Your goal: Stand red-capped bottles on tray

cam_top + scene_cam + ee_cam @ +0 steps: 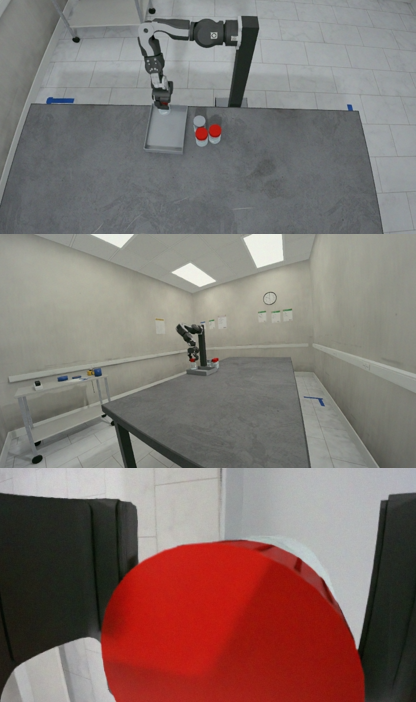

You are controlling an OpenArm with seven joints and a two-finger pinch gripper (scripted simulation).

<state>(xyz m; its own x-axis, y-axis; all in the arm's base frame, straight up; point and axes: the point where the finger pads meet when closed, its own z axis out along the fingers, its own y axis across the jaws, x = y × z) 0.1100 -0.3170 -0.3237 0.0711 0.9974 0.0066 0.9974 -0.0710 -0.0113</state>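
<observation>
My gripper (pixel 162 104) is shut on a clear bottle with a red cap (pixel 232 628) and holds it upright over the far left corner of the grey tray (pixel 166 129). In the wrist view the red cap fills the space between my two dark fingers. I cannot tell whether the bottle's base (pixel 164 111) touches the tray floor. Two more red-capped bottles (pixel 201 136) (pixel 214 133) stand side by side on the table right of the tray. A grey-capped bottle (pixel 199 122) stands just behind them. All three are upright.
The arm's black post (pixel 242 61) stands behind the table's far edge, right of the tray. A white cart (pixel 58 402) with small items stands on the floor to the left of the table.
</observation>
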